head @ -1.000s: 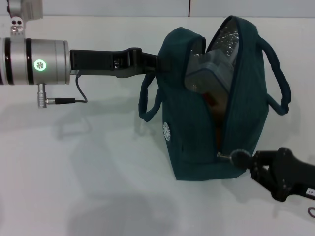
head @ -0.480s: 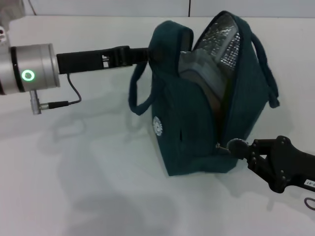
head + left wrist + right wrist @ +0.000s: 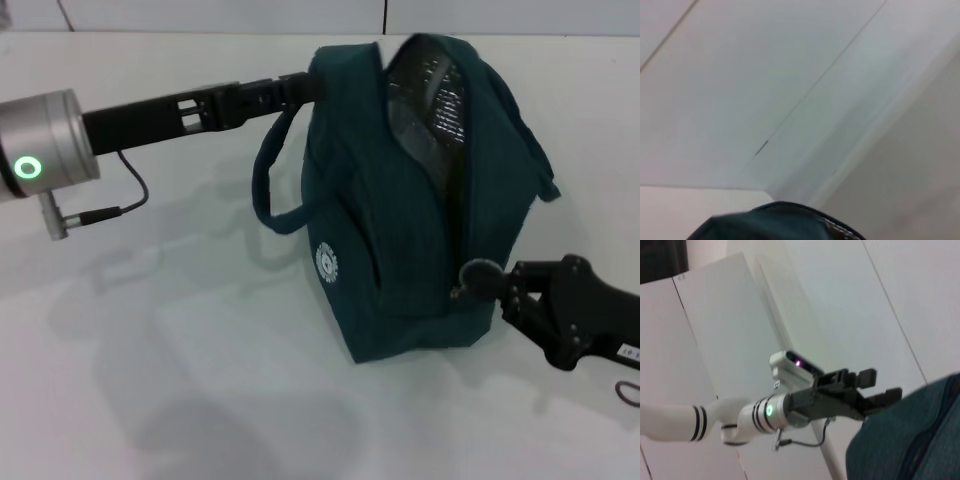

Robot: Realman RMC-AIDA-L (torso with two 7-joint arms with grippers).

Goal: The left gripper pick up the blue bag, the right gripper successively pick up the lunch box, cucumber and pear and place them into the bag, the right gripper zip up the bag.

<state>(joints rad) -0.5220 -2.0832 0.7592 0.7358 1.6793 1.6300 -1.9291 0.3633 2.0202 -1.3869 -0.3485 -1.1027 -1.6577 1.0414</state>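
The blue bag (image 3: 400,210) stands upright on the white table, its top gaping a little so the silver foil lining (image 3: 437,88) shows. My left gripper (image 3: 303,88) reaches in from the left and is opening at the bag's upper left rim, above a hanging loop handle (image 3: 268,195). My right gripper (image 3: 482,276) is low at the bag's right side, shut on the zipper pull (image 3: 460,292) at the lower end of the open zipper. The right wrist view shows the left gripper (image 3: 884,396) at the bag (image 3: 912,440). The bag's top (image 3: 775,220) edges the left wrist view. The lunch box, cucumber and pear are hidden.
The white table (image 3: 150,360) spreads out to the left and in front of the bag. A thin cable (image 3: 105,208) hangs under the left arm. A white wall runs along the table's back edge.
The bag's opening has narrowed and the contents seen before no longer show. The left gripper has swung its rim up and back. The right gripper has risen with the zipper pull.
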